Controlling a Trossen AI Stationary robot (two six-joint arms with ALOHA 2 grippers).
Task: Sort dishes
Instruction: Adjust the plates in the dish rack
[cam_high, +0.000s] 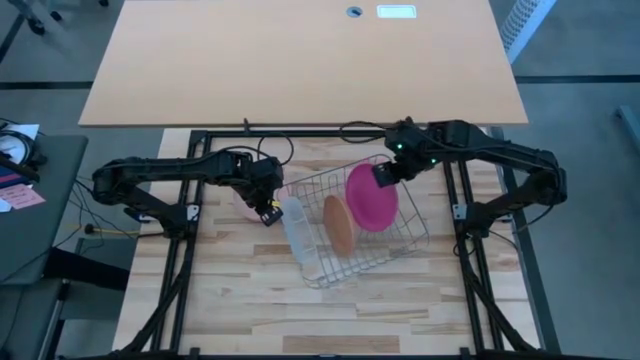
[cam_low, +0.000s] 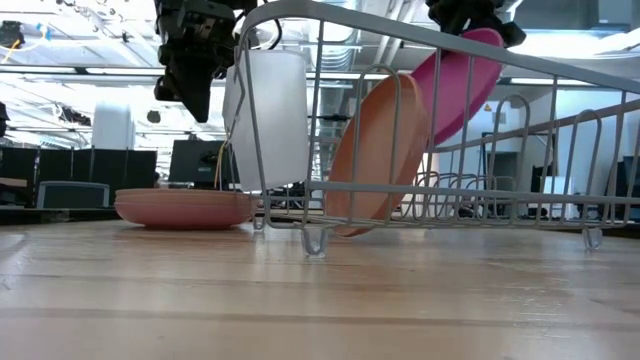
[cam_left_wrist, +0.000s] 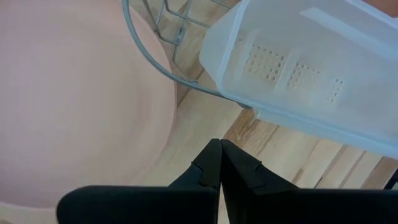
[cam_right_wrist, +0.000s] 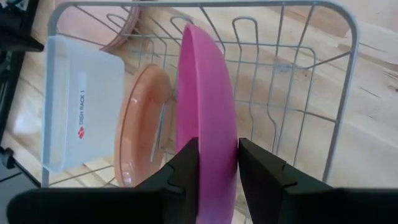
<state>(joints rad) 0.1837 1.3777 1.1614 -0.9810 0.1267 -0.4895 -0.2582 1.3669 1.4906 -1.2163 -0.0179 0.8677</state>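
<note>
A silver wire rack (cam_high: 400, 245) sits mid-table. An orange-tan plate (cam_high: 340, 224) stands on its edge inside it, leaning between the wires (cam_low: 380, 150). Beside it, my right gripper (cam_right_wrist: 217, 163) is shut on a magenta plate (cam_high: 372, 197) above the rack. A translucent white tray (cam_high: 297, 230) stands at the rack's left end. Pale pink plates (cam_low: 185, 208) lie flat on the table left of the rack. My left gripper (cam_left_wrist: 219, 158) hovers shut above their edge (cam_left_wrist: 74, 93), touching nothing. My right gripper pinches the magenta plate's upper rim (cam_right_wrist: 214, 134) between its two fingers (cam_right_wrist: 186, 168), one on each face. It comes from above, slanting down. The plate hangs on edge below the fingers, tilted (cam_low: 460, 85). Its lower edge is beside the orange-tan plate.
The rack's tall wire end (cam_low: 300, 60) and the white tray (cam_low: 270, 120) stand between the two grippers. Bare wooden table (cam_high: 250, 310) lies near the front edge. A tan panel (cam_high: 300, 60) covers the far side.
</note>
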